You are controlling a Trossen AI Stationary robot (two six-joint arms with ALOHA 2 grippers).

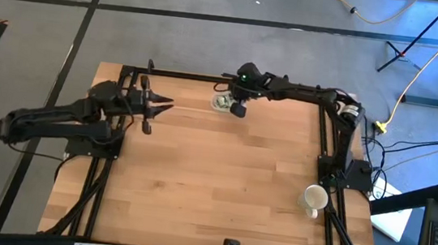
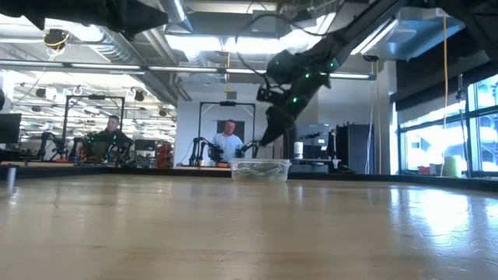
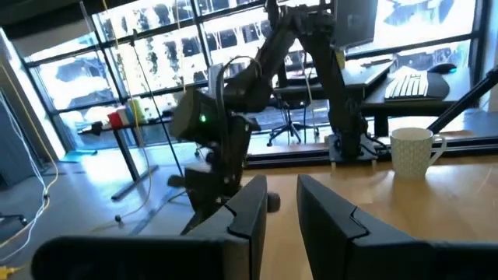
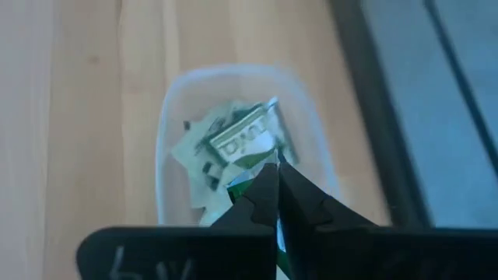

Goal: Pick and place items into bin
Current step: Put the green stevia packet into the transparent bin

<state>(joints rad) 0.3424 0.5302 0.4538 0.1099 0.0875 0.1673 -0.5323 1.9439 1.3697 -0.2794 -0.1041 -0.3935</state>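
The bin is a small clear tray near the table's far edge, also seen in the high view and the low view. Several pale green and white packets lie in a heap inside it. My right gripper hangs just above the bin, pointing down and shut on one packet. My left gripper waits open at the table's far left, raised off the wood, fingers aimed toward the right arm. My right gripper pinches a pale green and white packet between its two fingers. Only a thin strip of it shows between them, with a green corner beside one fingertip. The fingers come from above, pointing down over the bin. The packet is above the heap.
A white cup stands near the table's right edge, close to the right arm's base, and also shows in the left wrist view. Bare wood fills the table's middle and near side. People sit at benches in the room beyond.
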